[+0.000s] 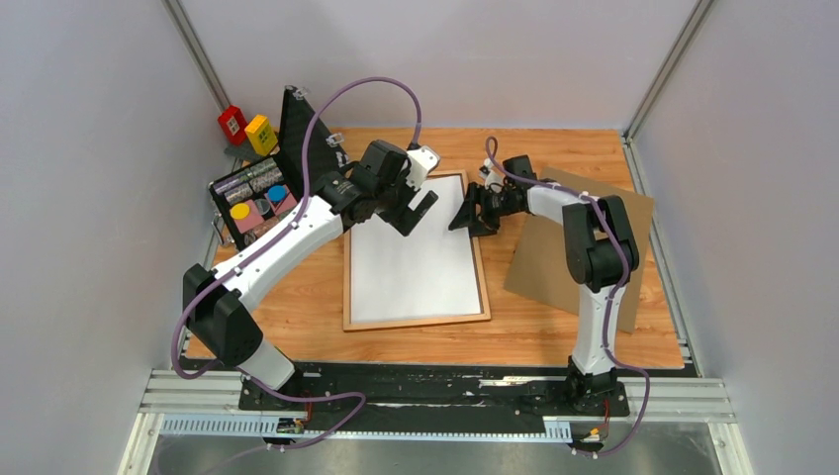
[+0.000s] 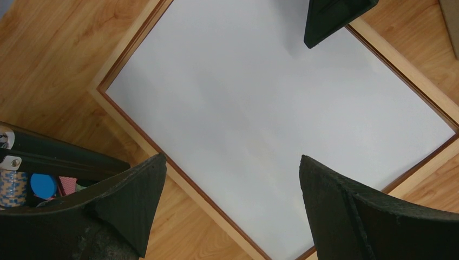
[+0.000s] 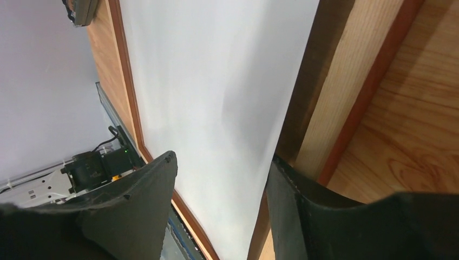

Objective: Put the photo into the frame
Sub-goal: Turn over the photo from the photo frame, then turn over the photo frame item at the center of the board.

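The frame (image 1: 416, 322) lies flat on the table with its pale wood back up. The photo (image 1: 416, 262) lies inside it and shows only a plain white side; its printed side is hidden. My left gripper (image 1: 411, 213) hovers open and empty over the frame's far left part; in the left wrist view (image 2: 233, 160) the photo (image 2: 270, 108) and the frame rail (image 2: 208, 210) are below it. My right gripper (image 1: 473, 213) is open at the frame's far right rail. In the right wrist view (image 3: 223, 157) one finger sits by the photo's (image 3: 216, 81) right edge, next to the rail (image 3: 346, 81).
A plain brown backing board (image 1: 539, 267) lies on the table to the right, under the right arm. A black case (image 1: 259, 198) with coloured items stands open at the left. A red block (image 1: 233, 123) and a yellow block (image 1: 261, 134) sit behind it.
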{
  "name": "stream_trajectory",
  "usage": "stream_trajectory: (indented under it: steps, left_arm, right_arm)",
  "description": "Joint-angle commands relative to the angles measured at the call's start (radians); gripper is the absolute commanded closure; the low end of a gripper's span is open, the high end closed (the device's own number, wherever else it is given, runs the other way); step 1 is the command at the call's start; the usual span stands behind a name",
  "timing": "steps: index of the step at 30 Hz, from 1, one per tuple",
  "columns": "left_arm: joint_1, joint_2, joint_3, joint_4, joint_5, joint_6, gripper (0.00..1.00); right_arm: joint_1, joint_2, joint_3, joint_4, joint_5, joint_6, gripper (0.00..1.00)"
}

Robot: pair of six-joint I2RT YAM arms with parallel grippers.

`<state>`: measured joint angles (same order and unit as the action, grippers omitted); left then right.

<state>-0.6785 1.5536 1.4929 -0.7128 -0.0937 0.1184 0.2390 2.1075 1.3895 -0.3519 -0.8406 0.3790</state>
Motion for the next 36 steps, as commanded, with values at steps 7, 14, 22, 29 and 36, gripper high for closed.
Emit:
stream_trajectory:
  steps: [7, 14, 22, 29, 36]
  left_arm:
    - [0.004, -0.051, -0.005, 0.036, -0.010, 0.015, 0.00]
    - [0.004, -0.053, -0.009, 0.041, -0.026, 0.018, 0.00]
    - [0.004, -0.032, 0.007, 0.056, -0.004, 0.024, 0.00]
    - [-0.002, 0.113, 0.132, 0.044, 0.148, -0.024, 0.00]
    - [-0.089, 0.361, 0.417, -0.001, 0.238, -0.085, 0.00]
  right_arm:
    - [-0.016, -0.093, 0.034, -0.047, 0.082, -0.067, 0.40]
    - [-0.021, -0.232, 0.004, -0.078, 0.251, -0.209, 0.38]
    - [-0.102, -0.466, -0.137, -0.119, 0.518, -0.365, 0.22]
    - [-0.364, -0.614, -0.273, -0.177, 0.477, -0.356, 0.14]
    - [-0.590, -0.733, -0.360, -0.214, 0.493, -0.396, 0.13]
